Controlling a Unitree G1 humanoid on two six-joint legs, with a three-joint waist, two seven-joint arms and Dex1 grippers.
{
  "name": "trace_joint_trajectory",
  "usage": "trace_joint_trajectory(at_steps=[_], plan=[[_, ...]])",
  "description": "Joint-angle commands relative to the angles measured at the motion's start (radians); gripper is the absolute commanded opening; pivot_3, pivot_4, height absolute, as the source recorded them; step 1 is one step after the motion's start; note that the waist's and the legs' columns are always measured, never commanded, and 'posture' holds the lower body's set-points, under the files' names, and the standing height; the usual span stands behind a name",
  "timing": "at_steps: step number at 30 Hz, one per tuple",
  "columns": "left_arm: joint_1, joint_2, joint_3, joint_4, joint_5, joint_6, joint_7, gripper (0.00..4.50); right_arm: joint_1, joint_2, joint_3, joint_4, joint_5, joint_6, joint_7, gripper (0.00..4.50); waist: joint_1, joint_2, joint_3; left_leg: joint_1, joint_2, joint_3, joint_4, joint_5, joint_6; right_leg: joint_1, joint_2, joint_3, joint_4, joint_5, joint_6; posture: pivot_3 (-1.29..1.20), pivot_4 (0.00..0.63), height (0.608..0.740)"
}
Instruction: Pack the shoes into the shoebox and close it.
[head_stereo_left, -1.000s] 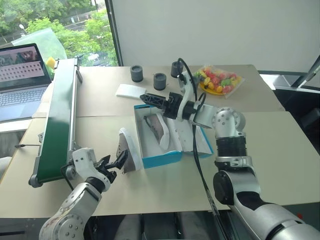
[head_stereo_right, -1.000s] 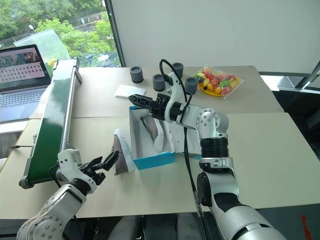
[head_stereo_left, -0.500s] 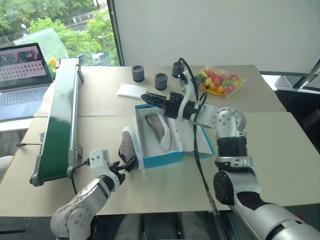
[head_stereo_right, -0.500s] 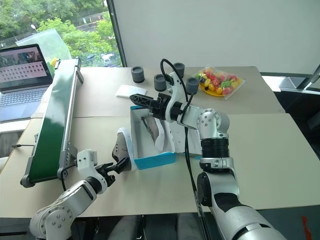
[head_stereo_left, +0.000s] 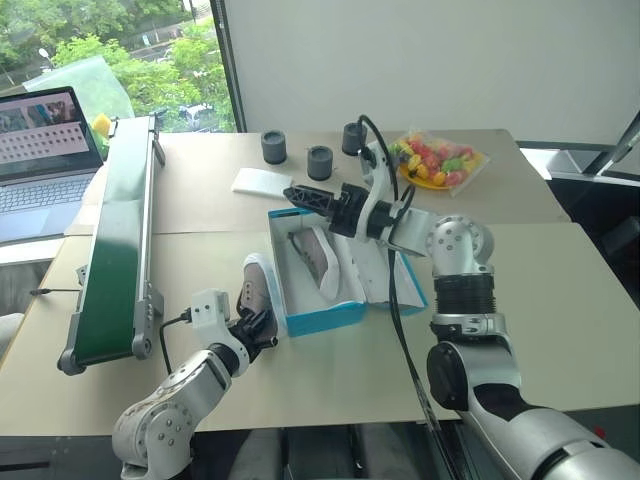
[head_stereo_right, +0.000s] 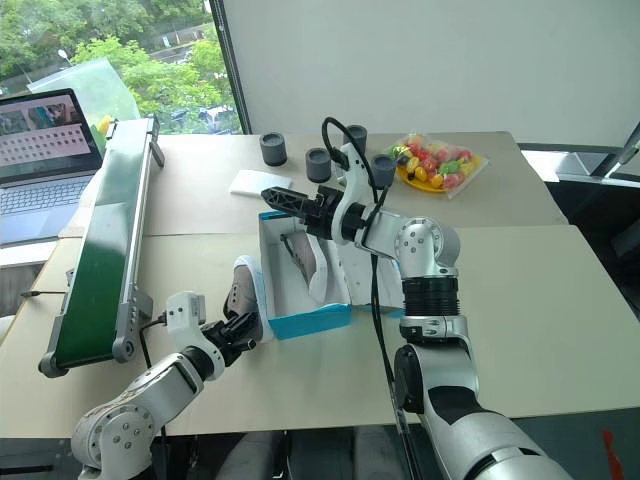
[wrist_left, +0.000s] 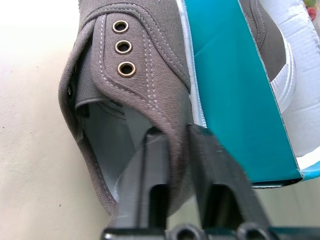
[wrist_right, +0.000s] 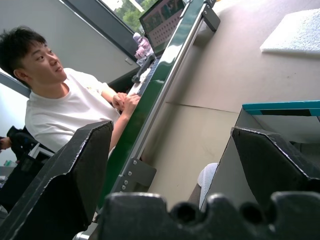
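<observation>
The turquoise cardboard shoebox (head_stereo_left: 345, 285) sits open on the pale, matte table (head_stereo_left: 560, 290), its white inside showing and its flap lid laid back on the right side. One sneaker (head_stereo_left: 320, 258) already lies inside, tipped on its side, grey-brown canvas against a smooth whitish rubber sole. The second sneaker (wrist_left: 135, 95) stands on edge just outside the box, its sole pressed against the box's left wall. Up close its canvas is a fine weave with double rows of stitching and three brass eyelets near the opening.

The left gripper (wrist_left: 177, 165) has its two black fingers pinched together on the collar of this outer sneaker, one finger inside the shoe's opening and one outside, the fabric edge squeezed between them.

The right gripper (head_stereo_left: 300, 196) hangs above the far left corner of the box, its ribbed black fingers (wrist_right: 272, 160) spread wide with nothing between them.

To the left runs a long green conveyor (head_stereo_left: 120, 240) with metal rails. A flat white foam pad (head_stereo_left: 262, 181) lies behind the box, near four dark squat cylinders (head_stereo_left: 320, 161). A crinkly bag of bright sweets (head_stereo_left: 438, 160) rests further right. A person in a white T-shirt (wrist_right: 65, 115) sits beyond the conveyor.
</observation>
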Motion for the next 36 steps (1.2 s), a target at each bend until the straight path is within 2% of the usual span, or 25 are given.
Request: trace_joint_trajectory(at_steps=[1,7,11,14,19,25,28,36], plan=[[0.001,0.009,0.007,-0.009,0.006,-0.015,0.015,0.05,-0.006,0.001,-0.019,-0.040,0.017,-0.022,0.001,4.50,0.000,0.000,0.000,0.000,0.000,0.000,0.000,0.000,0.000,0.000,0.000,0.000,0.000,0.000,0.000,0.00,0.150,0.726],[-0.018,0.058,-0.030,-0.035,0.116,-0.121,0.018,0.05,-0.009,0.002,-0.016,-0.034,0.012,-0.025,0.000,4.50,0.000,0.000,0.000,0.000,0.000,0.000,0.000,0.000,0.000,0.000,0.000,0.000,0.000,0.000,0.000,0.00,0.150,0.726],[-0.010,0.231,-0.203,-0.063,0.397,-0.280,0.028,0.05,-0.016,0.003,-0.014,-0.018,0.008,-0.028,0.003,4.50,0.000,0.000,0.000,0.000,0.000,0.000,0.000,0.000,0.000,0.000,0.000,0.000,0.000,0.000,0.000,0.00,0.150,0.726],[-0.015,0.274,-0.265,-0.091,0.517,-0.388,0.040,0.05,-0.021,0.006,-0.005,-0.003,0.006,-0.019,0.006,4.50,0.003,0.000,0.000,-0.001,-0.001,0.000,-0.001,0.000,0.000,-0.001,-0.001,0.001,-0.001,0.000,0.000,0.00,0.150,0.726],[-0.036,0.320,-0.334,-0.133,0.670,-0.472,0.038,0.05,-0.024,0.011,0.023,0.008,0.007,0.004,0.027,4.50,0.006,0.000,0.000,-0.002,0.000,0.000,-0.002,0.000,0.000,-0.001,-0.001,0.000,-0.002,0.000,0.000,0.00,0.150,0.726],[-0.053,0.359,-0.385,-0.155,0.781,-0.521,-0.005,0.05,-0.060,0.035,0.010,0.068,0.062,0.079,0.068,4.50,-0.001,0.000,0.000,-0.001,0.000,0.000,-0.002,0.000,0.000,-0.002,-0.001,0.001,-0.002,0.000,0.000,0.00,0.150,0.726],[-0.058,0.371,-0.401,-0.165,0.818,-0.537,-0.033,0.05,-0.073,0.022,0.052,0.105,0.033,0.084,0.116,4.50,-0.001,0.000,0.000,-0.001,0.000,0.000,-0.002,0.000,0.000,-0.002,0.000,0.000,-0.002,0.000,0.000,0.00,0.150,0.726],[-0.040,0.338,-0.379,-0.198,0.828,-0.530,-0.087,0.05,-0.148,-0.006,0.053,0.246,0.010,0.031,0.230,4.50,0.001,0.000,0.000,-0.002,0.000,0.000,-0.002,0.000,0.000,-0.002,0.000,0.000,-0.001,0.000,0.000,0.00,0.150,0.726]])
